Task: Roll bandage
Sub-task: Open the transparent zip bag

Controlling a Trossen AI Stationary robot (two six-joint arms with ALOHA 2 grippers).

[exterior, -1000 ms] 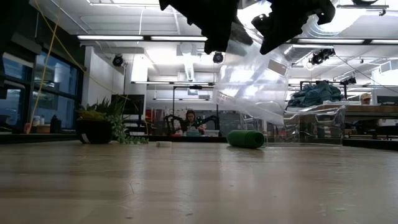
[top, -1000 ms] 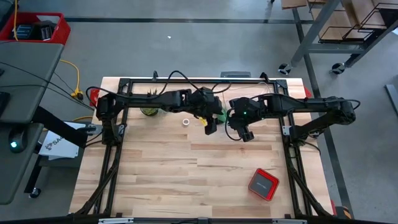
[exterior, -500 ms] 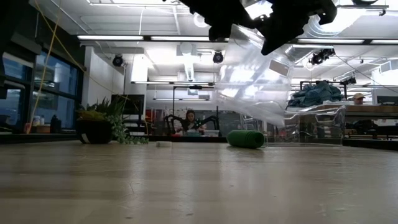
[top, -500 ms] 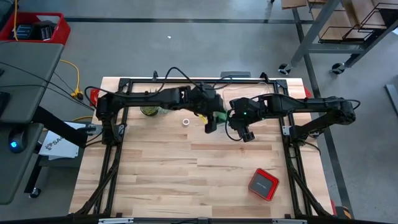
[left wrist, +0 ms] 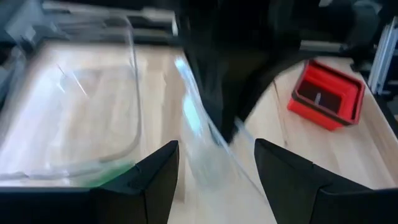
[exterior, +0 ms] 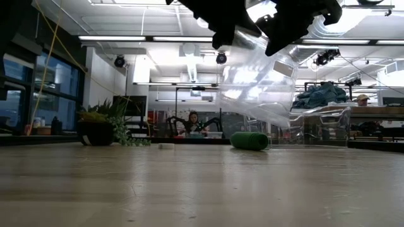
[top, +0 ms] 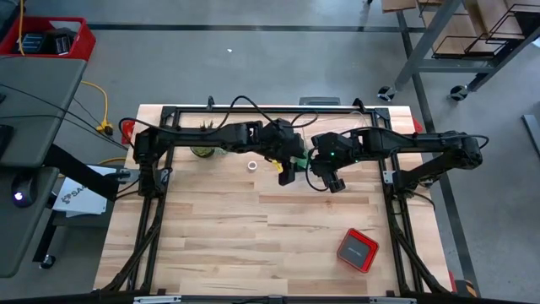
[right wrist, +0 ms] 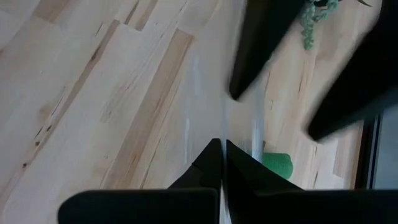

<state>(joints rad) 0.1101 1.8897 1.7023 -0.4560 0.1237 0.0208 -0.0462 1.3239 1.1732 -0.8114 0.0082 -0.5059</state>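
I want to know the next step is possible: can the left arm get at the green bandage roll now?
Probably not right away. The left gripper is up in the air at the clear plastic bag, which the shut right gripper pinches. The bandage roll lies free on the table under the bag.

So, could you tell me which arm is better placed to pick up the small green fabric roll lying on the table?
Left, probably: the left tool is open near the small green fabric roll, while the right tool is shut on the raised clear plastic bag.
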